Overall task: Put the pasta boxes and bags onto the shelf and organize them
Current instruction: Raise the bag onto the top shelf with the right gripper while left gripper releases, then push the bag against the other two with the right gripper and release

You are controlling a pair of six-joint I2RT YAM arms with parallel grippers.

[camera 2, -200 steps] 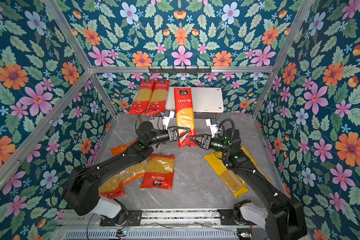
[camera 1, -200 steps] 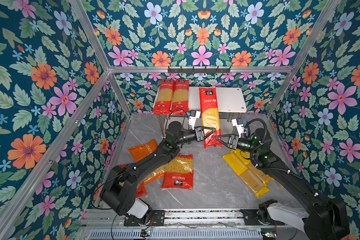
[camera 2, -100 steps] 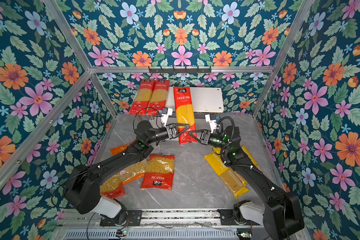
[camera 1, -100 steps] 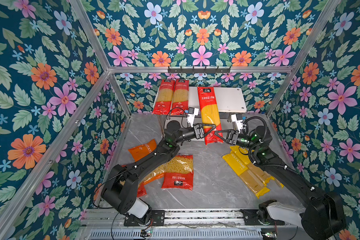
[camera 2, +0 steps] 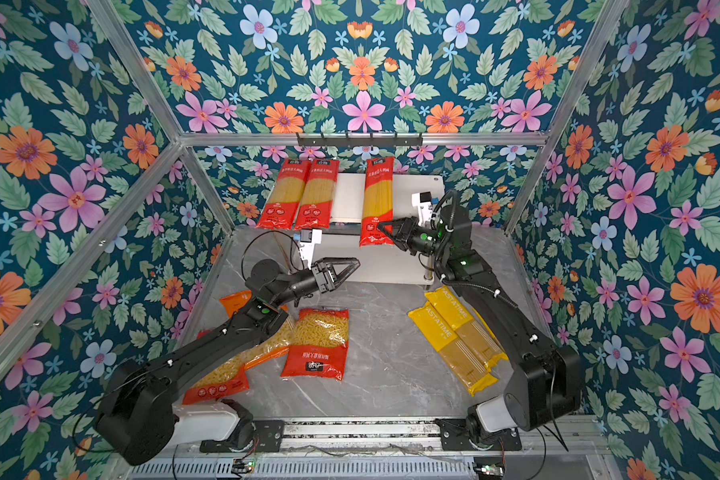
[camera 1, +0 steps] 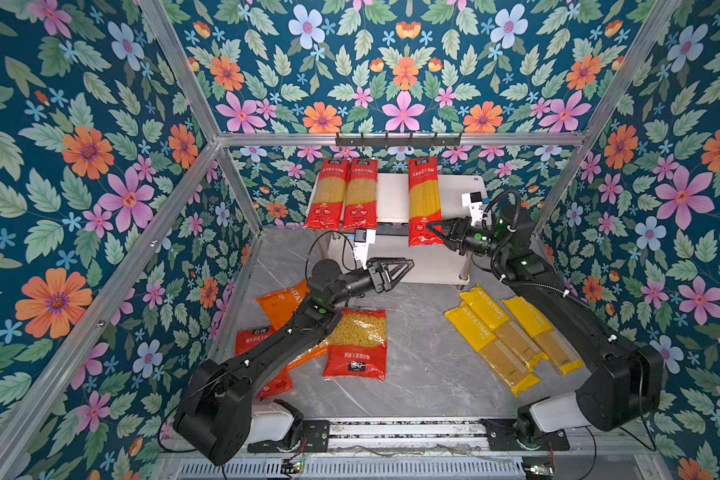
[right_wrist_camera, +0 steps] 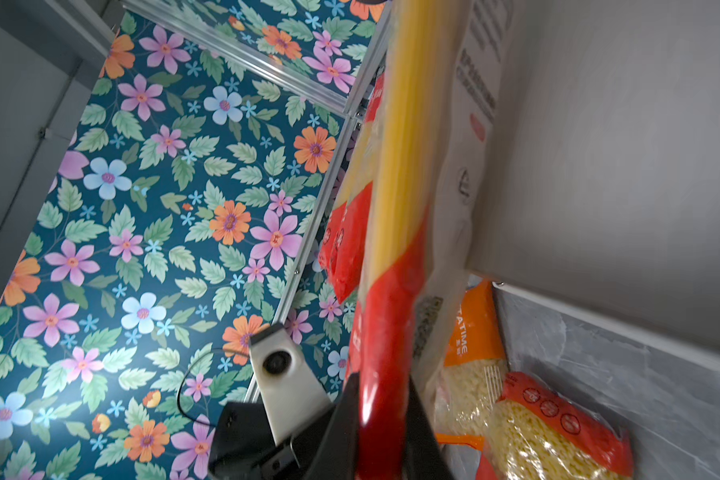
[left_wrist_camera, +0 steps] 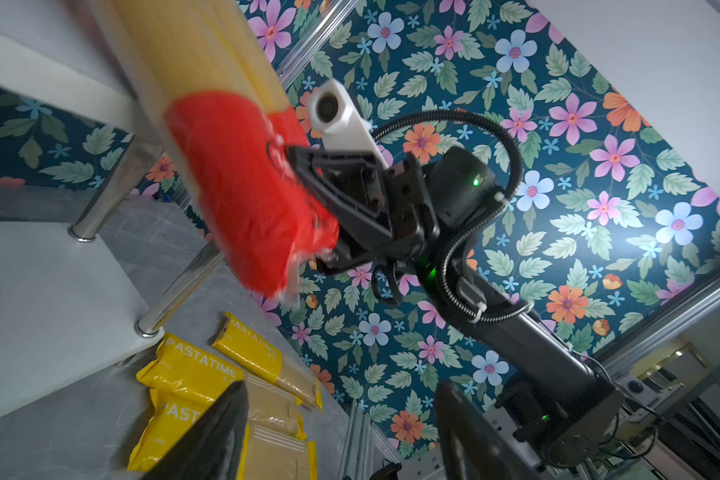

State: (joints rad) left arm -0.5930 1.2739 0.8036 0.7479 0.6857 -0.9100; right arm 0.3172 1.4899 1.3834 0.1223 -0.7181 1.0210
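The shelf (camera 1: 454,199) (camera 2: 416,195) stands at the back. Two red spaghetti packs (camera 1: 344,195) lie side by side on the left of its top board. A third red spaghetti pack (camera 1: 424,199) (camera 2: 377,195) (left_wrist_camera: 246,195) (right_wrist_camera: 395,291) lies across the middle of that board, its near end overhanging. My right gripper (camera 1: 433,232) (camera 2: 385,230) (right_wrist_camera: 385,399) is shut on that overhanging end. My left gripper (camera 1: 406,266) (camera 2: 352,266) (left_wrist_camera: 341,432) hangs open and empty in front of the lower board, apart from the pack.
Three yellow spaghetti packs (camera 1: 491,340) (left_wrist_camera: 192,374) lie on the marble table at the right, under my right arm. A wide red pasta bag (camera 1: 356,345) lies mid-table. An orange bag (camera 1: 281,301) and another red bag (camera 1: 254,340) lie partly under my left arm.
My left gripper opened, let go of the third red pack and moved a little to the left. My right gripper closed on the pack's near end and carried it farther onto the top board.
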